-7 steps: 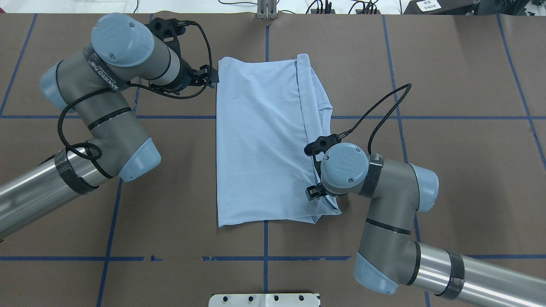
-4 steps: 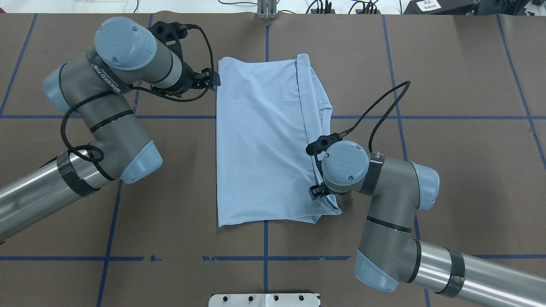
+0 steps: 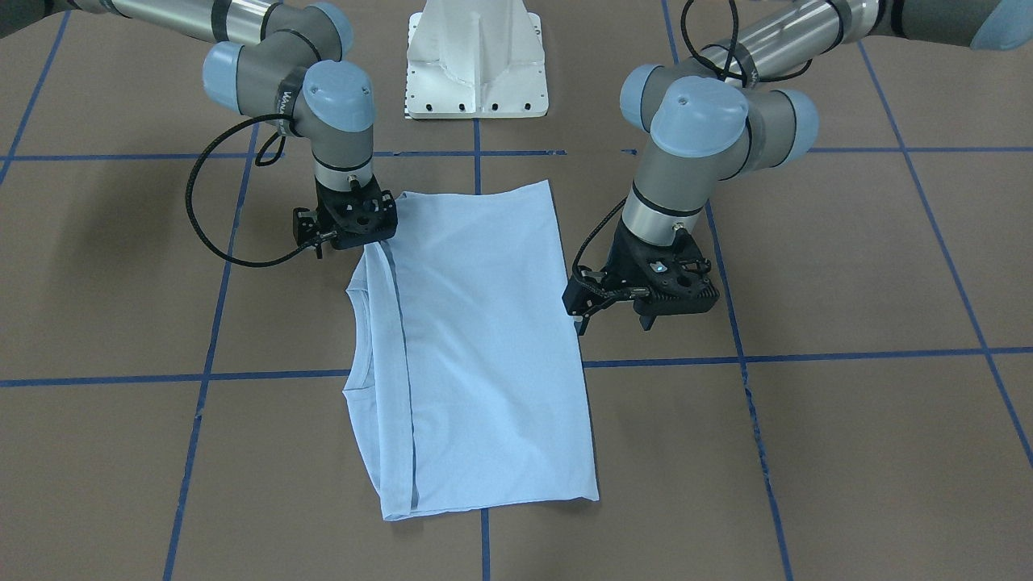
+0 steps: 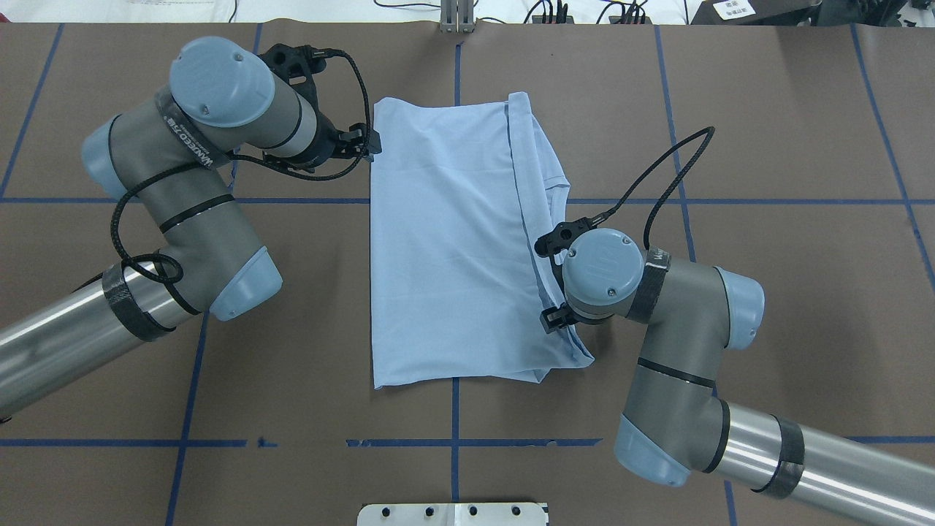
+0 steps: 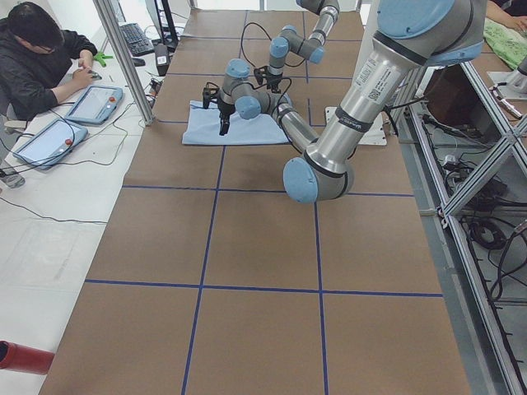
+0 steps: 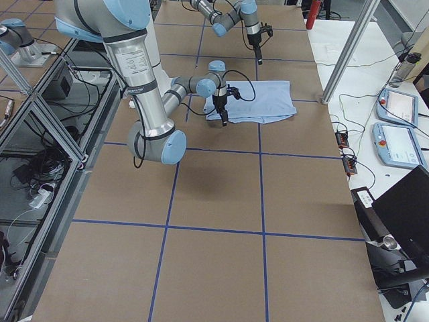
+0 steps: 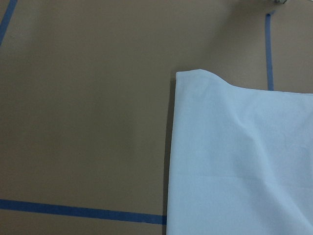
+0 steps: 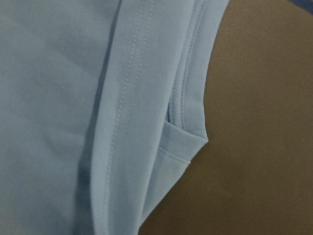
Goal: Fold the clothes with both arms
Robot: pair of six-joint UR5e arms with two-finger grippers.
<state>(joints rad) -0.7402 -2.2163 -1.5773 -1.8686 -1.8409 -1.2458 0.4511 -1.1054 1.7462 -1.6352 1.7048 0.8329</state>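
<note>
The pale blue T-shirt [image 4: 445, 241] lies folded lengthwise and flat on the brown table, with a sleeve hem [image 8: 186, 137] showing along its right edge. My left gripper [image 4: 367, 142] hangs just off the shirt's far left corner [image 7: 195, 76]. It is open. My right gripper [image 3: 357, 234] points down onto the shirt's near right edge. In the overhead view its own wrist covers it, but it is open too. The chest print is hidden.
Blue tape lines [image 4: 453, 442] cross the brown table cover. The white pedestal base [image 3: 476, 64] stands at the robot's side. A person [image 5: 41, 58] sits beyond the far edge with tablets [image 5: 95, 103]. Cables and a metal post [image 4: 456, 14] line that edge.
My left arm has stayed almost still near the shirt's far left corner. My right arm has shifted right and slightly farther, and the shirt's near right corner has slid a little right with it.
</note>
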